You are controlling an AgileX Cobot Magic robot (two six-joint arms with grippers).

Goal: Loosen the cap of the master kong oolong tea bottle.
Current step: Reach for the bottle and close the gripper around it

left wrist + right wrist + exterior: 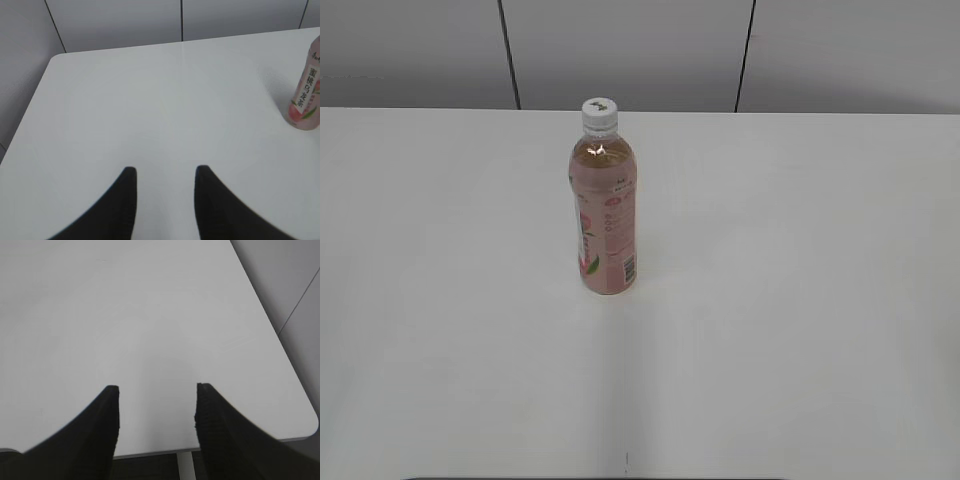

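The master kong oolong tea bottle [604, 220] stands upright on the white table [800, 300], a little left of centre. Its pink label shows print, a barcode and a green leaf. The white cap [599, 115] with a small green mark sits on its neck. The bottle's lower part also shows at the right edge of the left wrist view [306, 95]; the cap is out of that view. My left gripper [164, 170] is open and empty, well left of the bottle. My right gripper [157, 388] is open and empty over bare table. Neither gripper shows in the exterior view.
The table's far left rounded corner [56, 56] shows in the left wrist view. Its right edge and near right corner [312, 425] show in the right wrist view. A grey panelled wall [620, 50] runs behind the table.
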